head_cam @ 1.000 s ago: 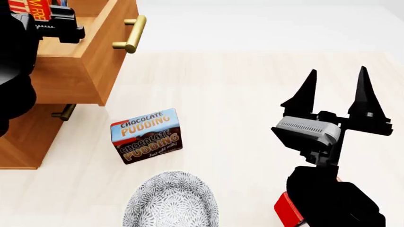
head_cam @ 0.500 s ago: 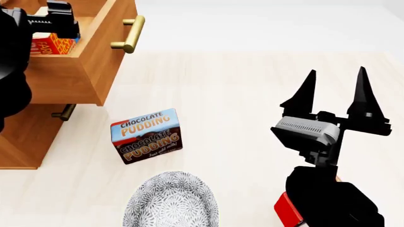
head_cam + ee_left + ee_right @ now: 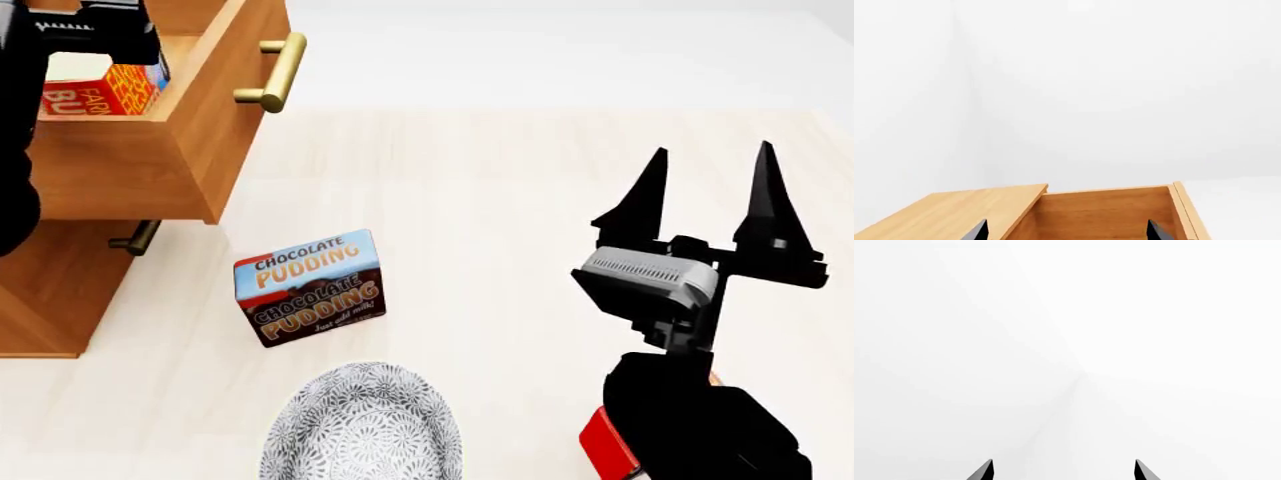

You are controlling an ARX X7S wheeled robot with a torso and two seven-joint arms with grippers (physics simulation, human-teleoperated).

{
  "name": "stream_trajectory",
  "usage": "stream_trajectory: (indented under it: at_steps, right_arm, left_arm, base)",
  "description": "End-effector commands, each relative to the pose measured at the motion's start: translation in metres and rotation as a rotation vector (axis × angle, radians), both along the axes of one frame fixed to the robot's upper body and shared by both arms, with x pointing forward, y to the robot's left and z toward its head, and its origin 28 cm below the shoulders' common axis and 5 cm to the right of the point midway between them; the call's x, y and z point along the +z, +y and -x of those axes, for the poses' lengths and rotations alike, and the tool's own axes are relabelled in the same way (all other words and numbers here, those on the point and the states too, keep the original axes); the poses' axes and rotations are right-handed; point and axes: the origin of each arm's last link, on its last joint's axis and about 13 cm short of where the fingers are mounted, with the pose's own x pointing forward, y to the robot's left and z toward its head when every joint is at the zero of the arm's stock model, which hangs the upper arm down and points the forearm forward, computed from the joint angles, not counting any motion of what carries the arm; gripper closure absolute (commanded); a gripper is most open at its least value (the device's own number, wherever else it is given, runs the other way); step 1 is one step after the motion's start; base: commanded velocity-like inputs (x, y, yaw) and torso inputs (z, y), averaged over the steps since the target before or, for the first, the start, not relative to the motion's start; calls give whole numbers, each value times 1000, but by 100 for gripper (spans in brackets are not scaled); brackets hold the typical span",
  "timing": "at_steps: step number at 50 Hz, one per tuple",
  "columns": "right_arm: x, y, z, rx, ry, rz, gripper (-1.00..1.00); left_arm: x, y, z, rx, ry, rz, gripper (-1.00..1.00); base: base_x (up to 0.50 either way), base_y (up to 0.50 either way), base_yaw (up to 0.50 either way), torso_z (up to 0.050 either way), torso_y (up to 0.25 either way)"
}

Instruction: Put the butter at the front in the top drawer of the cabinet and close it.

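Right end effector (image 3: 707,190): your idle one, well apart from the cabinet (image 3: 54,290), tips spread wide, holding nothing.
Chocolate pudding box (image 3: 310,287): on the table (image 3: 534,180) just in front of the cabinet, clear of the drawer's path.
Top drawer (image 3: 220,110): pulled out, brass handle (image 3: 274,70) facing right, toward the middle of the table.
Butter (image 3: 100,92): lying inside the top drawer.
Left end effector (image 3: 1066,235): directly above the butter, tips wide apart and empty; the nearer arm for pushing the drawer shut.
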Motion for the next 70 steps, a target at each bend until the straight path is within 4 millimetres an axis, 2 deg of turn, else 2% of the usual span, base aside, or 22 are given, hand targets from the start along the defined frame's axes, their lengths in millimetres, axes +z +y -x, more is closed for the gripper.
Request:
stream_trajectory:
  at_steps: [1, 5, 15, 25, 34, 40, 51, 60, 70]
  right_arm:
    - [0, 0, 1, -2, -1, 0, -100]
    - [1, -1, 1, -5, -3, -2, -100]
    - [2, -3, 4, -15, -5, -5, -100]
    - [2, -8, 10, -37, -3, -9, -100]
    - [-1, -9, 11, -46, 2, -12, -100]
    - [-2, -9, 10, -48, 7, -11, -100]
    - [-6, -8, 8, -52, 17, -9, -100]
    - [-7, -8, 9, -54, 19, -10, -100]
    - [-9, -8, 10, -54, 23, -14, -100]
  left_arm:
    - [10, -20, 37, -159, -97, -3, -100]
    - [10, -33, 55, -247, -144, -17, -100]
    - [-8, -73, 93, -553, -244, -71, -100]
    - [-43, -110, 100, -775, -215, -174, -100]
    - [-71, -131, 105, -895, -172, -263, -100]
    - [-85, -139, 96, -921, -119, -278, -100]
    - [-107, -147, 61, -939, 68, -230, -100]
    - [-116, -147, 29, -892, 169, -184, -100]
    - [-122, -146, 3, -819, 224, -160, -100]
  base:
    - [0, 0, 0, 0, 0]
    - [0, 0, 0, 0, 0]
    - [0, 0, 0, 0, 0]
    - [0, 0, 0, 0, 0]
    - [0, 0, 0, 0, 0]
    - [0, 0, 0, 0, 0]
    - [0, 0, 0, 0, 0]
    - [0, 0, 0, 0, 0]
    - [0, 0, 0, 0, 0]
